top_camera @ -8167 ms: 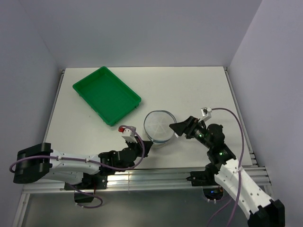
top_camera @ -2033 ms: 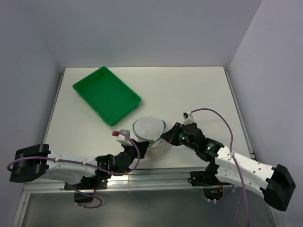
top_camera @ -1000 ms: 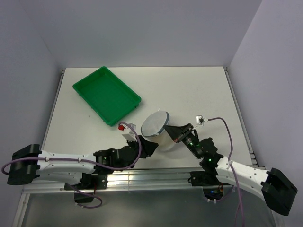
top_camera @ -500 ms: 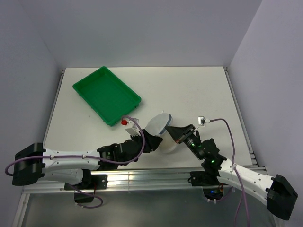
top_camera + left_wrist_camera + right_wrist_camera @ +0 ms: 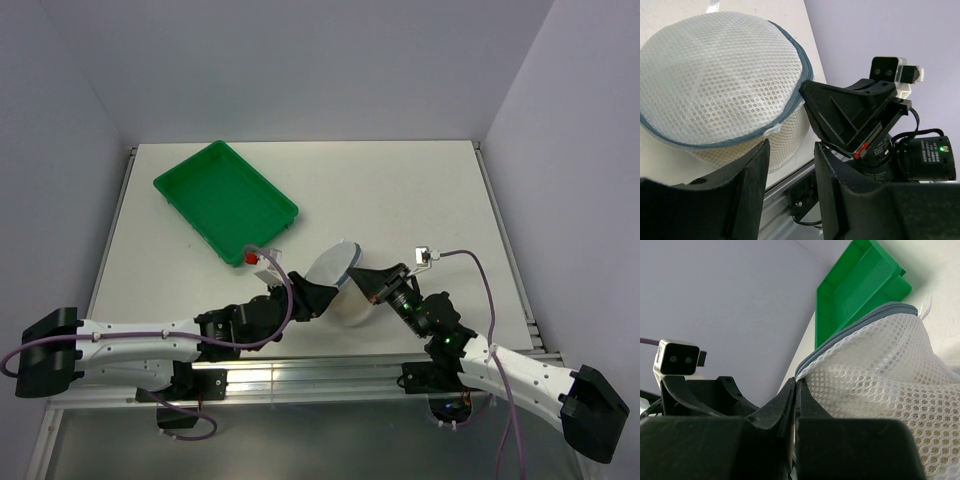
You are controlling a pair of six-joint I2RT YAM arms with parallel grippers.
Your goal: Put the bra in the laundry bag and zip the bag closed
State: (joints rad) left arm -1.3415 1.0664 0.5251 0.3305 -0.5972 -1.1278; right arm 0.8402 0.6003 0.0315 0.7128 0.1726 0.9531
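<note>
mesh laundry bag (image 5: 336,272) now stands tipped, rim pinched by right hand (image 5: 364,275); left hand (image 5: 790,160), newly open, can zip.

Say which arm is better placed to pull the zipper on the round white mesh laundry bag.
Probably left: its jaws stand open, free, beside the white mesh laundry bag; the right jaws are shut, pinching its rim.

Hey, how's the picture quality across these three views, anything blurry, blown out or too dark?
Top external: even, soft light, with only a bright glare strip on the metal rail at the near edge. Left wrist: the mesh of the laundry bag is sharp, while the left gripper close to the lens is dark and soft. Right wrist: the right gripper is a dark blur; the mesh is crisp.
</note>
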